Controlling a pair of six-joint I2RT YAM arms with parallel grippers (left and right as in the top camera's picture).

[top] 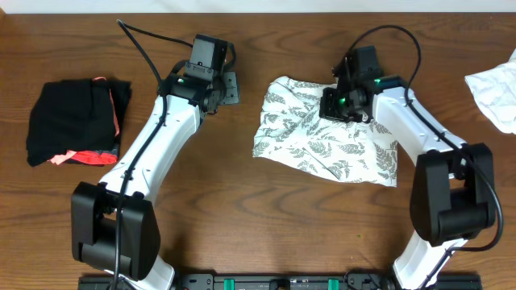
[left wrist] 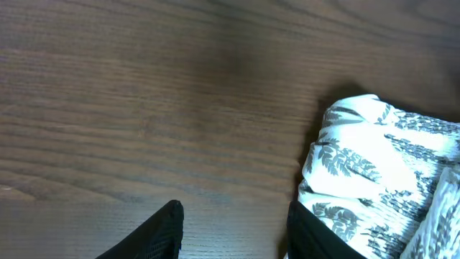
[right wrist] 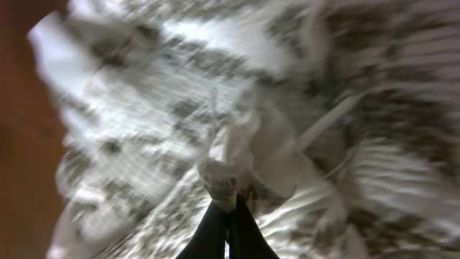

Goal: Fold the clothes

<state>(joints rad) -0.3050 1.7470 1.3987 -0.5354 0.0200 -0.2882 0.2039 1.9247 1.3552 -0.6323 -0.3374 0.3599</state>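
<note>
Fabric sits rumpled: the thin white fern-print dress [top: 322, 145] lies right of centre on the wooden surface [top: 242, 201]. Right arm's jaws are closed tight on a bunched fold near its top edge; left arm's jaws hang half-open, empty, beside it. Best lift slowly, so the pinch holds.

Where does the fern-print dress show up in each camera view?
Overhead: dress lies right of centre, in the upper half.
Left wrist: dress sits in the lower right corner.
Right wrist: dress fills nearly the whole frame, pinched by the right gripper.
Shared landmark: the dress's edge against the brown table, seen in all three.
</note>
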